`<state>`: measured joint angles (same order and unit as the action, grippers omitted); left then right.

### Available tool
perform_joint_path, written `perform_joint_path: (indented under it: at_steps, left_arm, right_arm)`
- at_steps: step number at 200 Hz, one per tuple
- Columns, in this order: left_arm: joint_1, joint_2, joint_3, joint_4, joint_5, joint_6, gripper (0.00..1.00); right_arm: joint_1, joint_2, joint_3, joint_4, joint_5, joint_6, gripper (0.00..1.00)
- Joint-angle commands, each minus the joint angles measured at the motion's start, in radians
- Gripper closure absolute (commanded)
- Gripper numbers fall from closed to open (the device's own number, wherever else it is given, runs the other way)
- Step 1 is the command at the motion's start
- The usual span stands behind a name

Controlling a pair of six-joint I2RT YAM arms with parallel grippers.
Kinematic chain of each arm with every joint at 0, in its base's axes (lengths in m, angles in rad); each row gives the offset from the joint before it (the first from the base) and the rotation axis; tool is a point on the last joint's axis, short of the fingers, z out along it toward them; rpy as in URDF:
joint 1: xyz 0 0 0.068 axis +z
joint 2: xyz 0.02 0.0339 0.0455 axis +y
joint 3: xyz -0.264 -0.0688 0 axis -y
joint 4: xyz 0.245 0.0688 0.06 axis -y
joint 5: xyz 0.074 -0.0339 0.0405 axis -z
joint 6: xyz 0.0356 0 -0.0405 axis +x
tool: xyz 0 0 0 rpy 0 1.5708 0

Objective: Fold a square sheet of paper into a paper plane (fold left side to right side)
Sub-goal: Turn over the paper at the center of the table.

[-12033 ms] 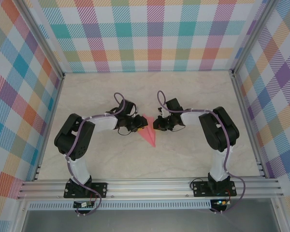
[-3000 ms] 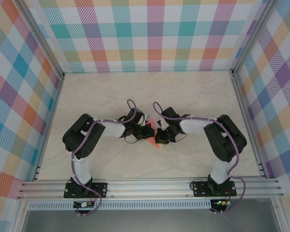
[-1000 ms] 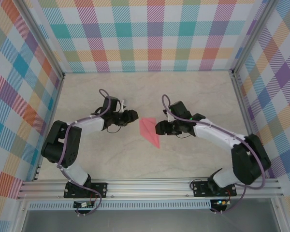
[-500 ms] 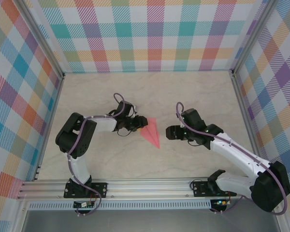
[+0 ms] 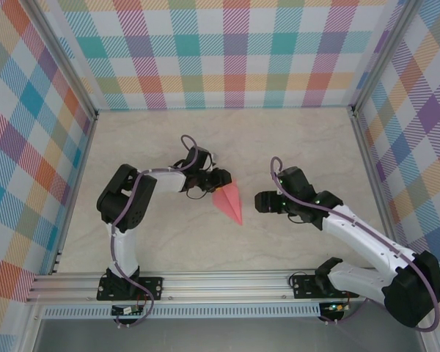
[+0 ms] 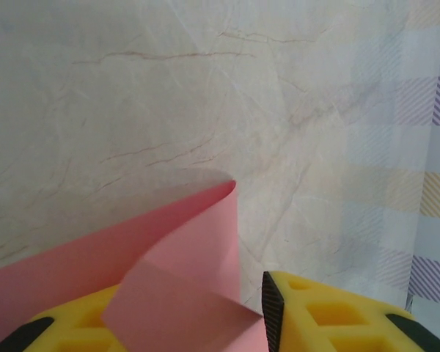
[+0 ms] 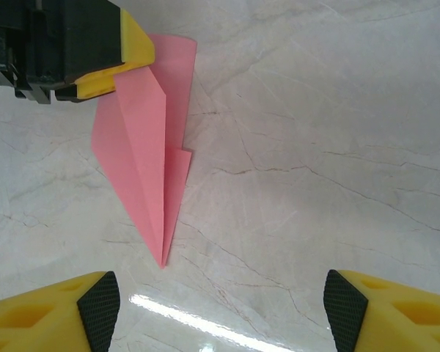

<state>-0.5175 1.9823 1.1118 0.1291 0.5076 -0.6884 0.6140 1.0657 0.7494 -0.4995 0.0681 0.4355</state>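
Note:
The square sheet of paper lies folded as a salmon-pink paper plane (image 5: 229, 199), its point toward the near right. In the right wrist view the paper plane (image 7: 143, 147) shows a centre crease and a small flap. My left gripper (image 5: 218, 178) is at the plane's wide far end. In the left wrist view a raised flap of the paper plane (image 6: 183, 271) lies between the yellow fingers (image 6: 330, 323) of the left gripper (image 6: 154, 315), which stand apart. My right gripper (image 5: 258, 202) is open to the plane's right, clear of it. The right gripper (image 7: 220, 293) holds nothing.
The marble-look table (image 5: 169, 242) is ringed by plaid walls (image 5: 235, 51) and an aluminium rail (image 5: 227, 282) at the near edge. The left gripper's yellow finger (image 7: 136, 48) rests over the plane's wide end in the right wrist view.
My left gripper has moved right onto the plane's wide end and opened slightly. My right gripper has drawn back to the right, away from the plane, and opened wider.

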Motion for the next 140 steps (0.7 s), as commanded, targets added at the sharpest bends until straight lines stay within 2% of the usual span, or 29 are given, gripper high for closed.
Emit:
perform_joint_path:
  at_steps: [1,35,58,99,140]
  left_arm:
    - [-0.018,0.004,0.037,-0.013,0.017,0.001,0.71]
    - [-0.019,-0.037,0.02,0.012,0.014,0.005,0.87]
    - [-0.019,-0.088,0.007,0.015,0.005,0.008,0.94]
    - [-0.019,-0.255,0.003,0.005,-0.034,-0.006,0.96]
    - [-0.019,-0.399,0.092,-0.05,-0.05,-0.003,0.96]
  right_arm:
    - [-0.012,-0.01,-0.019,-0.008,-0.006,-0.003,0.23]
    - [-0.085,-0.013,-0.072,0.092,-0.182,0.04,0.14]
    - [-0.166,-0.032,-0.129,0.204,-0.355,0.076,0.0]
    - [-0.305,-0.029,-0.226,0.478,-0.68,0.192,0.0]
    - [-0.313,0.024,-0.197,0.723,-0.877,0.276,0.0]
